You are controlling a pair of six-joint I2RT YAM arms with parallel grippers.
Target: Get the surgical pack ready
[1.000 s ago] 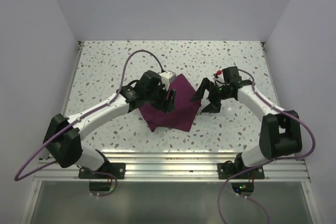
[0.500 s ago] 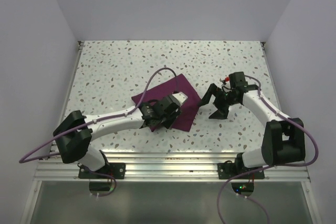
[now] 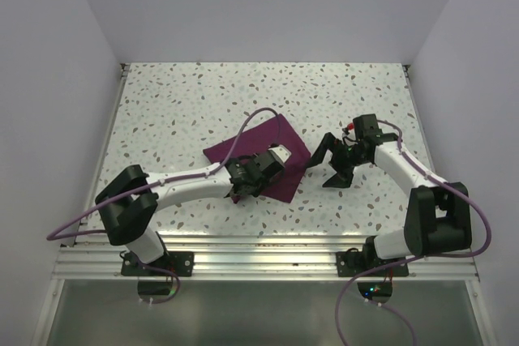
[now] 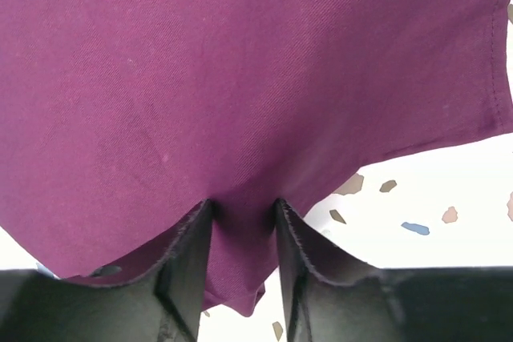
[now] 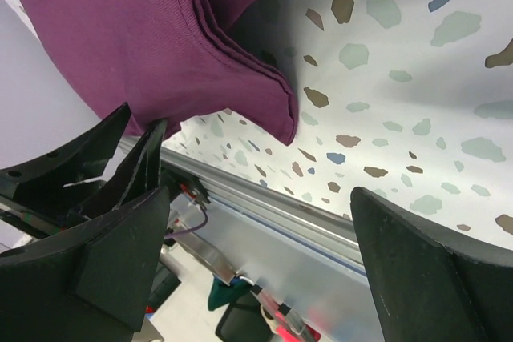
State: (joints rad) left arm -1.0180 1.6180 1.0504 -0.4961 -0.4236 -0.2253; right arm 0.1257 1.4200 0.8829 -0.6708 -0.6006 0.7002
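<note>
Top view: the folded maroon drape (image 3: 274, 134) lies flat mid-table (image 3: 178, 103), between the two arms. The left fingers (image 3: 241, 190) sit low at its near edge; the right fingers (image 3: 336, 177) hang just beside its right corner, spread and empty. Left wrist view: the left fingers (image 4: 183, 270) are still part open, closing on a fold of the drape (image 4: 240, 78) at its hem. Right wrist view: the right fingers (image 5: 104, 270) stand wide apart with nothing between them, and the drape's layered corner (image 5: 136, 30) is close ahead. Assessment: the cloth is light, soft and limp and will sag and unfold if lifted by one point; hold it at the hems or corners, one arm to each.
</note>
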